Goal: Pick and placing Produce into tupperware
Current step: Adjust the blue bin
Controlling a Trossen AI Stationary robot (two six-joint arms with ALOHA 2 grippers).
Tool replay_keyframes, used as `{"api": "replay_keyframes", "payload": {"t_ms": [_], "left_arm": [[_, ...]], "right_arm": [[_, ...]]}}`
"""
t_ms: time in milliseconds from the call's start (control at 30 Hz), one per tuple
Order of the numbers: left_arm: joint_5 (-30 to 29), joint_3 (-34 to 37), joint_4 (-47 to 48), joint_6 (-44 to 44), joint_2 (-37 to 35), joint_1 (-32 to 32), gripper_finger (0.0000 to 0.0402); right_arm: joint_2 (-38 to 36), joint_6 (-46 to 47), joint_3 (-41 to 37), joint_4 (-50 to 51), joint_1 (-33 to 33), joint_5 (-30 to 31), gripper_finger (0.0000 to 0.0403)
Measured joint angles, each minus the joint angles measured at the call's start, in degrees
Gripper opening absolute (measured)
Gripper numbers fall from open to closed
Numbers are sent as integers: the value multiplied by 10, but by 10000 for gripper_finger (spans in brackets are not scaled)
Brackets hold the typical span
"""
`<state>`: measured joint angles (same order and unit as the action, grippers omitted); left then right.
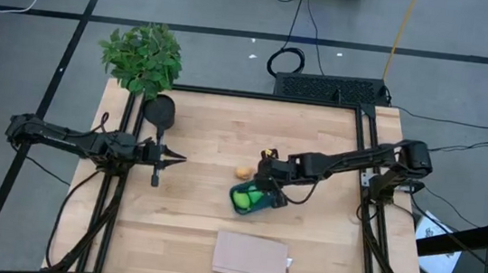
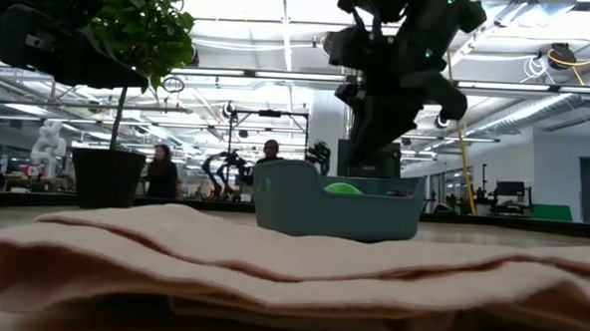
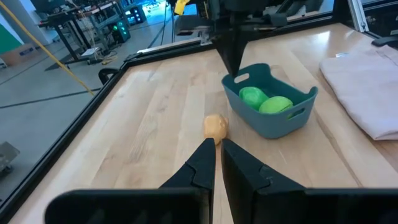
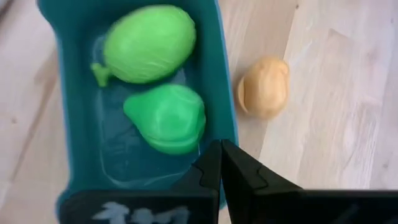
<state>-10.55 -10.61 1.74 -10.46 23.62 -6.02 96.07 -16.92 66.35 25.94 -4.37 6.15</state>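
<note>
Teal plastic is holding two green fruits (image 4: 152,81) already — the tub (image 1: 249,198) is sitting just below the middle of the high view on the wooden desk (image 1: 217,129), while the orange-tan fruit (image 1: 243,172) is lying outside it, just beside the tub's upper-left edge.

The risk from here is plain: the right tool (image 1: 265,182) is hovering above the tub's rim with its fingers pinched together and gripping nothing, so coming down on the loose fruit like that would likely shove it away — it looks round enough to roll across the bare wood. A careless descent could also be clipping the tub wall, nudging the light container and its contents aside.

The right arm is reaching in from the right of the high view, stretched toward the centre, its wrist pointing down over the tub. The left arm is waiting at the left side, its tool (image 1: 169,157) narrowed to almost nothing and empty, aimed toward the middle. A beige cloth (image 1: 250,256) is lying at the bottom centre, a potted plant (image 1: 143,58) at the upper left.
</note>
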Motion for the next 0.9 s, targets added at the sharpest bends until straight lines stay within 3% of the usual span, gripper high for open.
{"api": "replay_keyframes", "payload": {"t_ms": [267,600,900], "left_arm": [[0,0,0,0,0,0,31],[0,0,1,0,0,0,31],[0,0,3,0,0,0,31]], "right_arm": [[-16,-18,0,-4,45,28,0],[-14,-42,0,-1,104,-88,0],[-2,-61,-31,-34,104,-107,0]]}}
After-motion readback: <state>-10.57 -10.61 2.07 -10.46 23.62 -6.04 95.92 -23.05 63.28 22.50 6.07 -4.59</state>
